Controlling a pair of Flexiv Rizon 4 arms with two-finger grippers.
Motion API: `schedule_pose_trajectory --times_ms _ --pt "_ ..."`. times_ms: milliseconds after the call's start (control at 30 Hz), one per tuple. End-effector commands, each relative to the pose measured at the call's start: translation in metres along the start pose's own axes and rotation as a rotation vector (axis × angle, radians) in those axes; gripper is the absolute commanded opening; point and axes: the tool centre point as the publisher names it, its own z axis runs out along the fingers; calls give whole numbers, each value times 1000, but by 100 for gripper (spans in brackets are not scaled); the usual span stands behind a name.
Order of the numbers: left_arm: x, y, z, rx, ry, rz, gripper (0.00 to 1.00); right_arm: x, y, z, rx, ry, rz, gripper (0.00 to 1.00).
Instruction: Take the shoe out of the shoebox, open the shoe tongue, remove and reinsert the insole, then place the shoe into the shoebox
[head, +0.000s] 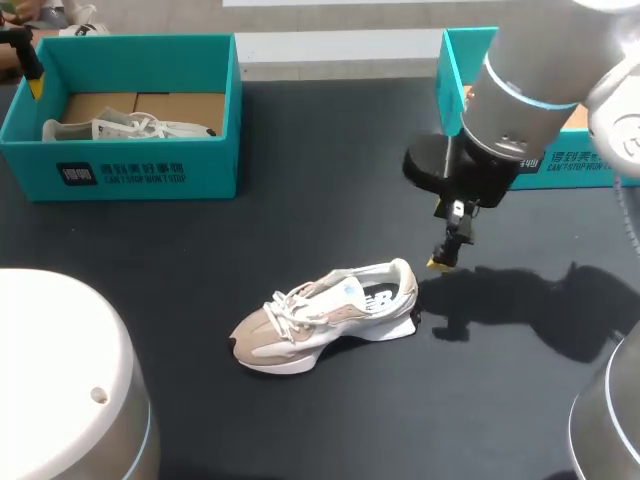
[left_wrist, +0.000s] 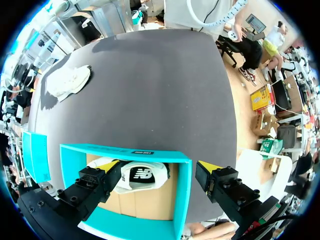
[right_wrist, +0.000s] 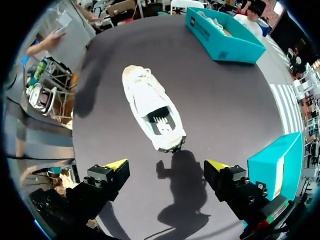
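The left gripper (left_wrist: 161, 166) hangs over the left shoebox (left_wrist: 125, 150), fingers spread wide with nothing clamped; a second shoe (left_wrist: 142, 175) lies in the box just under them, so this arm seems to be waiting clear of the work. The white and beige sneaker (head: 325, 315) stands on its sole on the dark table (head: 200, 260), heel toward the right gripper (right_wrist: 167, 164), likely so tongue and insole can be reached. That gripper points down just behind the heel, fingers apart and empty, another teal shoebox (head: 458, 75) beside it
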Motion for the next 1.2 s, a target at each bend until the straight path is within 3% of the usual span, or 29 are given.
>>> schedule_pose_trajectory --times_ms 33,200,433,667,867,967,1000,1200 --pt "0 -1 0 -1 2 0 100 -5 -35 1 -430 73 -135 100" --pt "0 -1 0 -1 2 0 100 -11 -48 11 -540 89 -190 100" --pt "0 -1 0 -1 2 0 100 -17 -56 33 -594 96 -173 100" --pt "0 -1 0 -1 2 0 100 -23 -60 48 -687 26 -204 100" --pt "0 -1 0 -1 2 0 100 -25 -66 52 -697 13 -283 100" --pt "0 -1 0 -1 2 0 100 -25 -68 55 -691 28 -282 100" --pt "0 -1 0 -1 2 0 100 -25 -71 59 -648 20 -281 100" --pt "0 -1 0 -1 2 0 100 -25 -71 59 -648 20 -281 100"
